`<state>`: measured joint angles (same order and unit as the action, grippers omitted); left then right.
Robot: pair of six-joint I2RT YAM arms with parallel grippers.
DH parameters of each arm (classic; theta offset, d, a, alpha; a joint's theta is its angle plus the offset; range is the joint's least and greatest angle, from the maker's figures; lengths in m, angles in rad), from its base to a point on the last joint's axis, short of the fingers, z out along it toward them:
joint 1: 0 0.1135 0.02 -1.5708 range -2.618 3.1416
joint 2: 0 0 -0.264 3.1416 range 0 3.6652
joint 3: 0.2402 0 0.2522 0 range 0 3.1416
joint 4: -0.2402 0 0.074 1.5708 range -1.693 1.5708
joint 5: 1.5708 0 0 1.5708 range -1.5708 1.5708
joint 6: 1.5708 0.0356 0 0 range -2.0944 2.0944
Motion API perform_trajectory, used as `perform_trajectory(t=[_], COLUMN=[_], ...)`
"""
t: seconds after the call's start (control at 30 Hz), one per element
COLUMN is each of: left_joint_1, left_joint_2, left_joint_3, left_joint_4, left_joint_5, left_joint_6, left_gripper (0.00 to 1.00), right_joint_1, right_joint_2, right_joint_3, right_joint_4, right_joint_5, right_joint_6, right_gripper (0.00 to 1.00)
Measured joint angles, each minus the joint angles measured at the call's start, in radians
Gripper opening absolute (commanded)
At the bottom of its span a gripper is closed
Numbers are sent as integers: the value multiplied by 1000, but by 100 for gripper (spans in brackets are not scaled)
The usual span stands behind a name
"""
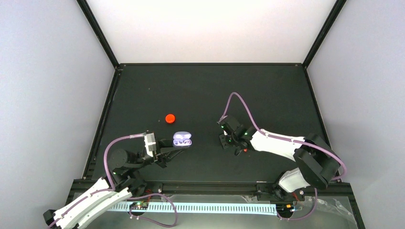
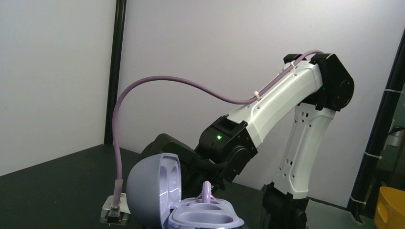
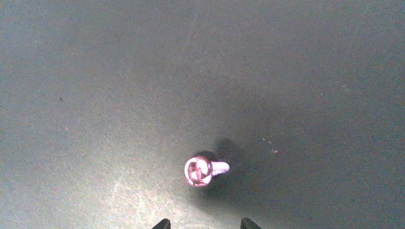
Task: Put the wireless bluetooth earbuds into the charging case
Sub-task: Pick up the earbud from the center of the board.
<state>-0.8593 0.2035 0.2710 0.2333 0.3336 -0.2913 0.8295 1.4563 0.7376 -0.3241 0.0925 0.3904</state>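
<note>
Open charging case [image 1: 182,139] held above surface [image 1: 267,90], lid upright. First earbud [image 2: 206,190] pokes up from well inside case. Left tool [image 1: 175,150] at 7 o'clock of case, tips gripping it. Second earbud [image 3: 203,171] loose on surface, just ahead of right tool [image 3: 205,223]; tips spread, nothing between them. Red cap [image 1: 169,118] at 11 o'clock of case, apart.
</note>
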Motion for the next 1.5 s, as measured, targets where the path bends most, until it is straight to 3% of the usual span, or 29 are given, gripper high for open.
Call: perform_trajectory(t=[0.13,0.27,0.57,0.97,1.3,1.5], left_joint_1=[0,0,0,0,0,0], left_joint_2=[0,0,0,-10,-10,-15], left_joint_3=[0,0,0,0,0,0], left_joint_4=[0,0,0,-2,-2,-2], left_joint_5=[0,0,0,-1,0,0], left_joint_6=[0,0,-1,-1,-1,-1], left_gripper=[2,2,2,2,2,2], right_joint_1=[-7,-34,-82,-81,-81,-81], right_joint_2=[-3,-20,-4,87,136,143], right_joint_3=[-26,-55,-45,138,134,91], right_joint_4=[75,141,221,27,-39,1], right_joint_5=[-32,-78,-177,-98,-114,-202], right_joint_6=[-25,-33,-26,10,0,29], right_gripper=[63,73,72,49,61,63])
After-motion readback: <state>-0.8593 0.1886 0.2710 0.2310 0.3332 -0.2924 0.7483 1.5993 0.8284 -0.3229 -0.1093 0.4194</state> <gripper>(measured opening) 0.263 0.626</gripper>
